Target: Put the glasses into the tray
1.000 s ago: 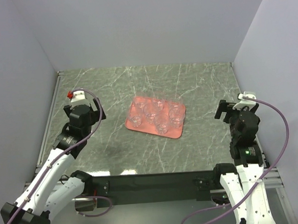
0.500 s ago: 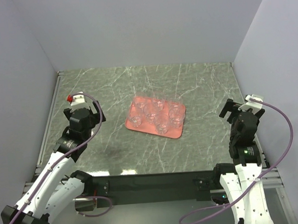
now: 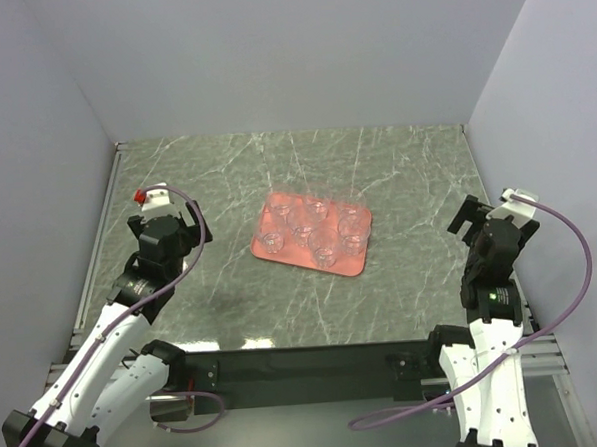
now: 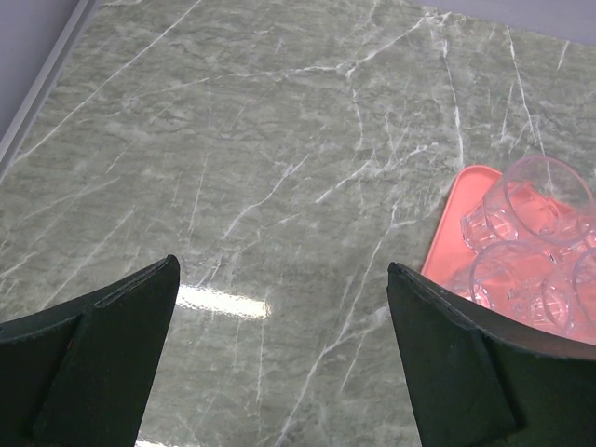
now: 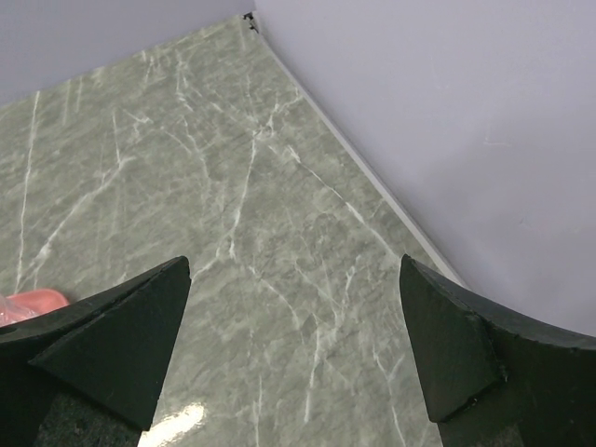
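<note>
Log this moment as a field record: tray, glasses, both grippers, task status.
tray: salmon pink, flat on the marble table, near its middle
glasses: clear, about six, clustered upright in the tray
left gripper: open, empty, left of the tray and apart from it
right gripper: open, empty, over the table's right edge
task status: looks done; every glass that shows is in the tray
</note>
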Robot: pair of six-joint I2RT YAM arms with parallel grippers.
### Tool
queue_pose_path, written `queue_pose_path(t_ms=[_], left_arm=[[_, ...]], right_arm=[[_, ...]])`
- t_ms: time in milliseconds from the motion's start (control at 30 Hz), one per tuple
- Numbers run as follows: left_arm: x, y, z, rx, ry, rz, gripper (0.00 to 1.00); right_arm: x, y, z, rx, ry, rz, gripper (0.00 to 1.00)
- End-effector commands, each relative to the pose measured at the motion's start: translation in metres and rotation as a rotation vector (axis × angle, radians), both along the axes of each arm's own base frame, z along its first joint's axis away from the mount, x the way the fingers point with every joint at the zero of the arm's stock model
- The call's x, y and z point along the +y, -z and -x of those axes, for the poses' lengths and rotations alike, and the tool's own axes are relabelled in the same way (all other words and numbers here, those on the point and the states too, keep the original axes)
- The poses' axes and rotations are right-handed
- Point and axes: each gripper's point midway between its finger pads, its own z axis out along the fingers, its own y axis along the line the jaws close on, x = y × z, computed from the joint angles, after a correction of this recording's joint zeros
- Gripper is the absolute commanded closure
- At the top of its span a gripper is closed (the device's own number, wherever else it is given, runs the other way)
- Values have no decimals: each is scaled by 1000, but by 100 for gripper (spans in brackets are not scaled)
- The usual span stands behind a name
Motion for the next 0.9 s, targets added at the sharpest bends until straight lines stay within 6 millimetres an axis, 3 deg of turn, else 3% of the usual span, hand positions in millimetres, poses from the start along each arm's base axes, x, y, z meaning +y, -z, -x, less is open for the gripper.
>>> queue_pose_path(t_ms=[0, 867], left_arm=[[-2, -19, 1, -50, 19, 25, 1], [1, -29, 7, -68, 10, 37, 1]], right_arm=[[-3, -9, -1, -26, 5, -2, 0], [-14, -7, 4, -39, 45, -10, 2]])
